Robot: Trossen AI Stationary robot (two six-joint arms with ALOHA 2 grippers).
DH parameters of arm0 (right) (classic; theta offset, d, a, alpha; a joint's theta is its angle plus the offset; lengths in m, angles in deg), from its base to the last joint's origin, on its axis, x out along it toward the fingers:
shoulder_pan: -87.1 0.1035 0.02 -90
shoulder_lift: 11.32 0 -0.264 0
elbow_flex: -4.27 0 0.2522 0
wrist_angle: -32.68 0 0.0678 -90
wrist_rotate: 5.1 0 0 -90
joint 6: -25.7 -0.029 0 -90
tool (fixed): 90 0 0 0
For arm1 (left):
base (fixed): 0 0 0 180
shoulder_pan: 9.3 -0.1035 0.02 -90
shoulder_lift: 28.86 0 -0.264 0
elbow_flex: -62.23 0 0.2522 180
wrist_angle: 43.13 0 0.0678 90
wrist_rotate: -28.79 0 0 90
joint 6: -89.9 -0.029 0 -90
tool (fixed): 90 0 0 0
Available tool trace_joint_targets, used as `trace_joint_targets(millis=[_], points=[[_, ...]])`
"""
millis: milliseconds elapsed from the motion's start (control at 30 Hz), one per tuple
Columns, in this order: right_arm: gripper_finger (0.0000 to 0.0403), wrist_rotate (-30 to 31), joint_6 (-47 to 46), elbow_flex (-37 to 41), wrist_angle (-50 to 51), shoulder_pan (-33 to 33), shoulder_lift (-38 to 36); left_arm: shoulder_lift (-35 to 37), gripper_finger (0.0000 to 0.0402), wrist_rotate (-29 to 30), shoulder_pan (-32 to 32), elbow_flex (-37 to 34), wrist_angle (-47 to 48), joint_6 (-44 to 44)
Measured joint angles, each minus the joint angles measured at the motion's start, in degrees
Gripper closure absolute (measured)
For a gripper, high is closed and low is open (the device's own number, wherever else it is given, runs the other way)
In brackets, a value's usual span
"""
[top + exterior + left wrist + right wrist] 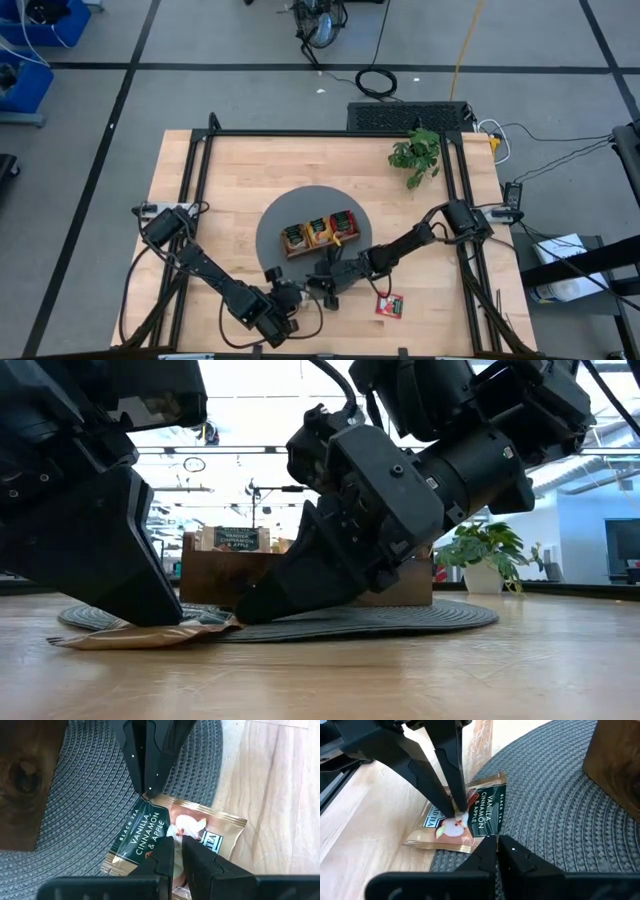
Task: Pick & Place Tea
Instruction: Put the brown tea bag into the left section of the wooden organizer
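A tan-and-green tea sachet lies flat across the rim of the round grey mat, partly on the mat and partly on the wood table. My left gripper stands over its middle, slightly open. My right gripper faces it from the other side, shut, with its tips at the sachet's edge on the mat. The brown wooden tray stands on the mat, holding more sachets. A red sachet lies flat on the table to the right. My left gripper presses its slightly open fingertips down on the sachet's middle, on the printed picture, slanting down from the near-left. The sachet stays flat under them. My right gripper comes slanting down from the right, and its shut tips touch the sachet's edge on the mat. Whether they pinch that edge, I cannot tell.
A potted plant stands at the far right of the table. The tray's wall rises just behind both grippers. A dark frame runs along the table's edges. Bare wood lies left of the mat.
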Motion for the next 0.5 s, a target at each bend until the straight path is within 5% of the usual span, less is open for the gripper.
trace_joint_targets(millis=[300, 500], points=[[0.0402, -0.58, 3.37, 0.07, -0.85, 0.86, -0.72, 2.23, 0.0355, -0.64, 0.36, 0.26, 0.56, -3.68], [0.0402, 1.82, 8.15, 0.07, 0.81, 2.46, -4.43, 5.84, 0.0355, 7.32, 3.34, 0.39, -0.56, -5.53]])
